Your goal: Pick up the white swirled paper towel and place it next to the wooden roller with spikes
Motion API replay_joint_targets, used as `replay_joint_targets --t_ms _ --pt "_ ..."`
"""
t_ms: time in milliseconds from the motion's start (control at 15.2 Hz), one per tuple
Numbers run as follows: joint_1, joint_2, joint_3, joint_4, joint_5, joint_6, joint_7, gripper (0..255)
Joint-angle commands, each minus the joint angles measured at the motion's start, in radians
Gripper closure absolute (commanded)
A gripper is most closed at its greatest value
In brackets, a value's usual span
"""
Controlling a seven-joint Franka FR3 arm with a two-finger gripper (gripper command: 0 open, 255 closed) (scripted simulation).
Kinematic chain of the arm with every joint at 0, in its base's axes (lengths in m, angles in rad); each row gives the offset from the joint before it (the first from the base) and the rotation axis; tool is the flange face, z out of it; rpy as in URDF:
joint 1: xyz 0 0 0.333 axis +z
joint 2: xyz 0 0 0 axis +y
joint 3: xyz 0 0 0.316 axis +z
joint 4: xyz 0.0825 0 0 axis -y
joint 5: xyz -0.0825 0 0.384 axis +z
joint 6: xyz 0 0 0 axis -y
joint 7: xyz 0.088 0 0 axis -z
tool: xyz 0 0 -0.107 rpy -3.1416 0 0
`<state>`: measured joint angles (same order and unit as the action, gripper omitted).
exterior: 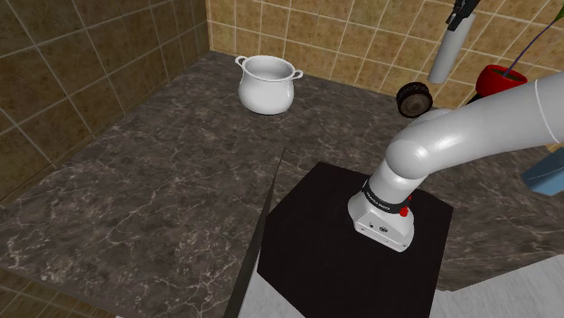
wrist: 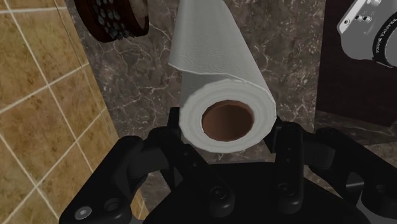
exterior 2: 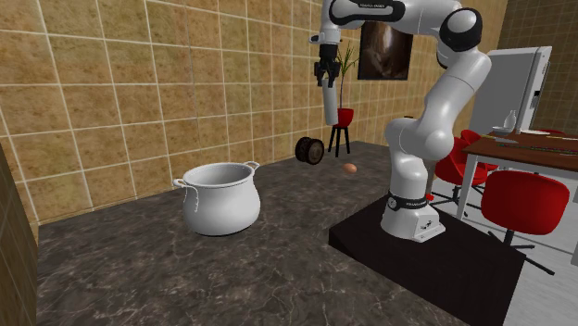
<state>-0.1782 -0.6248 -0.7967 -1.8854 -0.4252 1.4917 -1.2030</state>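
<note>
Shoulder view: paper towel clamped in pincer, hanging high above the dark, veined, stone-look tabletop. White cylinder, tilted. Spiked roller below it on the tabletop, dark brown, round end facing camera. Glossy white pot, two-handled and bulbous, well apart near the tan tiled wall. Flat black stand under the arm.

Second exterior view: pincer pointing down, towel dangling upright from it, in the air above the roller. Not touching roller or tabletop.

Wrist view: black fingers pressed against both sides of the roll, so pincer closed on it. Fine woven texture on the sheet, loose flap peeling off, round brown cardboard core at the centre. Roller beyond, with pale studs on a dark body.
</note>
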Motion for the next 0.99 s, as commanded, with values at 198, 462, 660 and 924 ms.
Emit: replay_joint_targets --t_ms 198,462,660,924 --pt "-0.014 -0.028 -0.007 -0.085 -0.019 0.059 0.014 255" --pt "-0.023 -0.044 -0.017 -0.146 -0.033 0.106 0.022 255" --pt "-0.03 -0.054 -0.027 -0.19 -0.044 0.142 0.028 255" --pt "-0.037 -0.064 -0.042 -0.246 -0.06 0.189 0.035 255"
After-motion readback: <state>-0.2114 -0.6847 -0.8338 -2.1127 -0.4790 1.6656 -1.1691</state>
